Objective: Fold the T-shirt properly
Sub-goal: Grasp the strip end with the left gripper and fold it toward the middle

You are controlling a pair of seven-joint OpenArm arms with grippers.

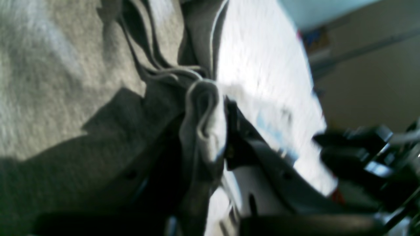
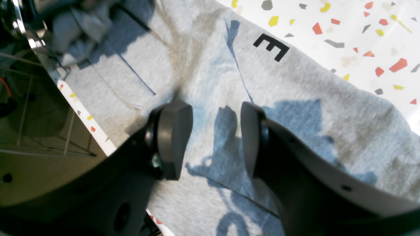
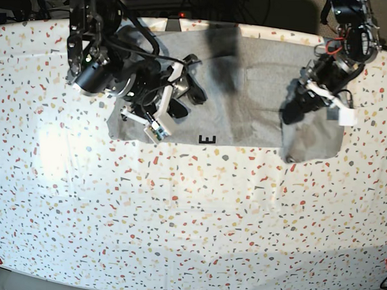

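The left gripper is pinching a bunched fold of the T-shirt; its jaws are sitting narrow with grey cloth wadded between them, and the fabric is draping away from the grip on both sides. In the base view this gripper is sitting over the shirt's end on that view's right, where the cloth is hanging down from it in a dark flap touching the table.

The right gripper is standing about half open, holding nothing, with its two dark fingers spread and flat grey cloth showing directly beneath the gap between them. Whether the pads are touching the fabric, cannot tell. A black printed letter "E" is lying beyond the fingertips, near the shirt's edge; in the base view it is sitting at the hem nearest the camera. In the base view the right gripper is over the shirt's other end.

The shirt is lying spread across the far part of the table, between the two arms. Nothing else is lying on the table near either gripper.

Cloth is light heather-grey knit, soft, creased, with folds running away from the right fingers. The tabletop is white, glossy, speckled with red, yellow and grey chips. Fingers are matte dark plastic with rounded tips. The left wrist view is blurred.
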